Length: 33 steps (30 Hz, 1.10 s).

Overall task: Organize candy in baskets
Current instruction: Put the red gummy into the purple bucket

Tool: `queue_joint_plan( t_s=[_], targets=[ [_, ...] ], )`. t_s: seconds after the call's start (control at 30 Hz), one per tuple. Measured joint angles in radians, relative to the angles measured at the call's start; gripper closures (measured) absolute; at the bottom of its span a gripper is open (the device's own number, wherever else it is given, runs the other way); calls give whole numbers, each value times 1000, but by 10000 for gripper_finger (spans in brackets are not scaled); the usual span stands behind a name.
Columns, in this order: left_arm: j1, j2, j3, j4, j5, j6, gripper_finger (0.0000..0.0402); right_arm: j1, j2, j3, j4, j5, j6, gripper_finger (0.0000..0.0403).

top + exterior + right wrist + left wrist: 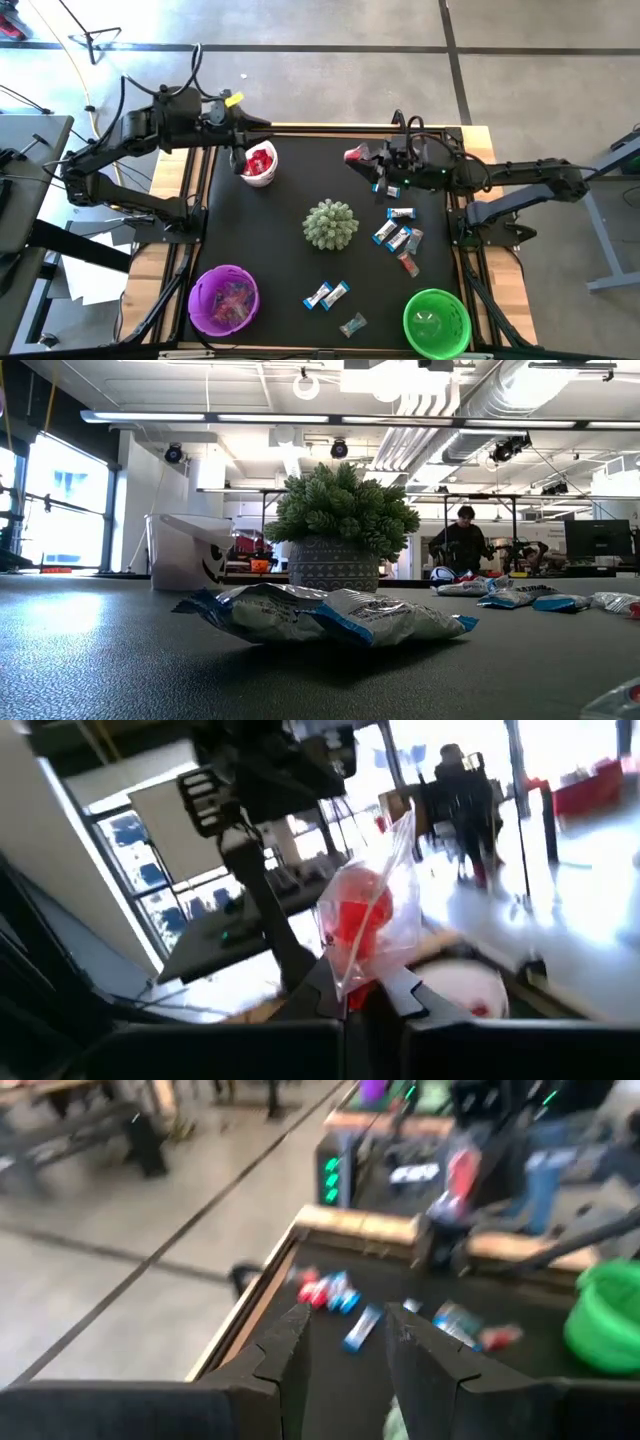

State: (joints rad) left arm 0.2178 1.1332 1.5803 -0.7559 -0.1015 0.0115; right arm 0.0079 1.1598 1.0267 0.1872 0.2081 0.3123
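The white basket [259, 166] stands at the far left of the mat with red candy in it. The purple basket [223, 298] is at the near left, and the green basket [436, 322] at the near right. Blue-and-silver candy [398, 236] lies loose right of centre, with more [327, 294] near the front edge and in the low view [330, 615]. My left gripper [345, 1352] is open and hovers by the white basket's far-left rim [240, 152]. My right gripper [362, 157] is over the far middle of the mat, shut on a red candy [355, 915] in clear wrap. My right gripper pinches the red candy by the end of its clear wrapper [352, 982], between the two fingertips. The fingers run about level and point toward the table's left. The red sweet stands out beyond the fingertips, lifted clear of the mat.
A spiky pale-green ball [330, 224] in a patterned pot [333, 565] sits mid-mat, between the arms. A clear-wrapped sweet [352, 324] and a red one [408, 264] lie on the right half. A person [462, 540] is in the room beyond.
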Motion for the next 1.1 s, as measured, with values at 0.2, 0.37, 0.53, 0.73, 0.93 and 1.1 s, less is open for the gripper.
queue_joint_plan(
  t_s=[0.2,0.37,0.53,0.73,0.93,1.1],
  targets=[
    [-32,63,0,192,64,-28,292,24,59,0,210,-16,-137,402],
    [-59,140,0,320,122,-52,292,40,90,0,308,-18,-181,402],
    [-77,207,0,397,122,-55,292,38,91,0,322,4,-192,402],
    [-77,262,0,482,142,-80,288,29,91,0,318,30,-216,402],
    [-81,311,0,552,146,-88,273,4,91,0,311,32,-216,402],
    [-90,355,0,611,147,-87,255,-11,91,0,288,30,-210,402]
  ],
)
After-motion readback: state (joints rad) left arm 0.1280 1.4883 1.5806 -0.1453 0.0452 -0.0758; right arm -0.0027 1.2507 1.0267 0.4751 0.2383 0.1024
